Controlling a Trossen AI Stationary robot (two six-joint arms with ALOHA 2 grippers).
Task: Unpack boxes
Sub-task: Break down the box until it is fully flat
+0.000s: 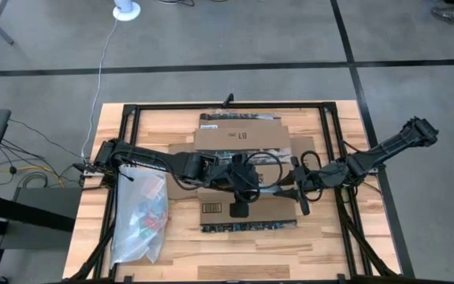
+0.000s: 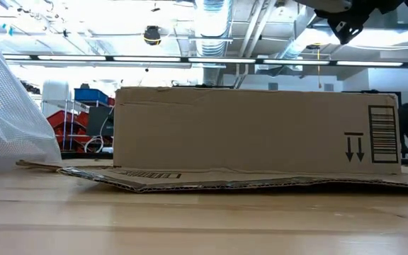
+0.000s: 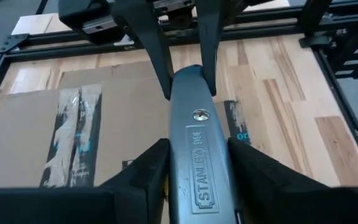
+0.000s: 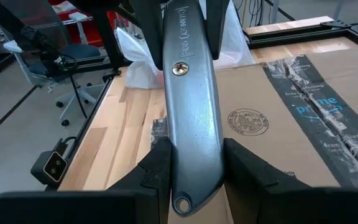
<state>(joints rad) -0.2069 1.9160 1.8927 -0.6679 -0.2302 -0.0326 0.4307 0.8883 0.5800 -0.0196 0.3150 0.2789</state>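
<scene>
Box (image 1: 243, 142) partly hidden; left claw (image 3: 193, 171) and right claw (image 4: 194, 165) both grip knife (image 3: 197, 137).

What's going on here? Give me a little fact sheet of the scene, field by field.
Setting: wooden table seen from above
Box: brown cardboard box at table centre, flaps spread open, torn printed tape on top
Tool: grey metal utility knife, marked Stanley
Left gripper: above the box, jaws closed on one end of the knife
Right gripper: above the box, jaws closed on the knife's other end
Also there: clear plastic bag with colourful contents, beside the box on the left arm's side
</scene>
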